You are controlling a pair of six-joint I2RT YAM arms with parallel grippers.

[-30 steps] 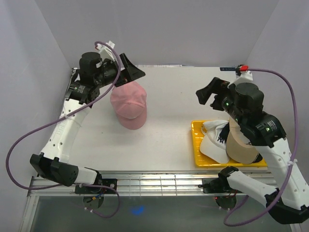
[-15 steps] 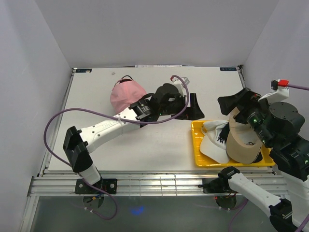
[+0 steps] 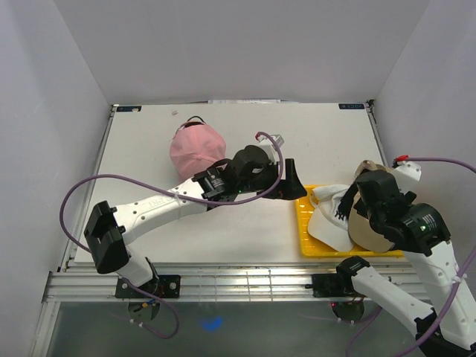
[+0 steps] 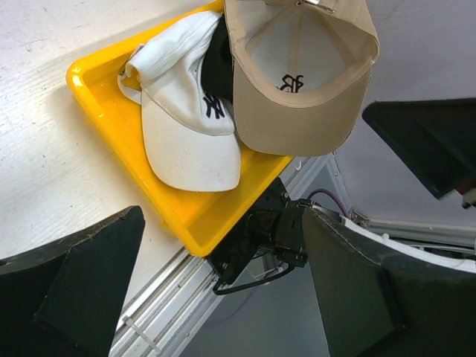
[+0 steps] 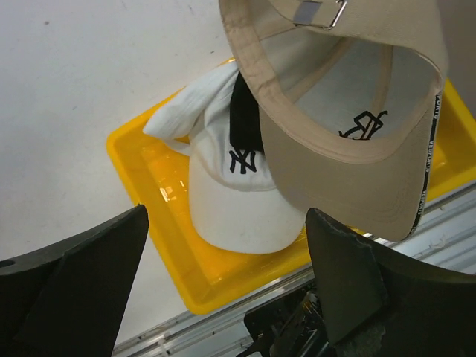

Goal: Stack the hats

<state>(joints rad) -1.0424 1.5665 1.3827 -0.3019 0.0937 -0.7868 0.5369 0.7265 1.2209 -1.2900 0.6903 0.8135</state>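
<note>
Tray holding white hat, tan hat overlapping it, left tool spread

left gripper reached tray, right gripper lowered

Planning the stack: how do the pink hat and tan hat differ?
The pink hat sits on the bare table, crown up; the tan hat leans over the white hat in the yellow tray, its inside showing. Pink is plain; tan bears a dark logo. Both are fabric caps.
</note>
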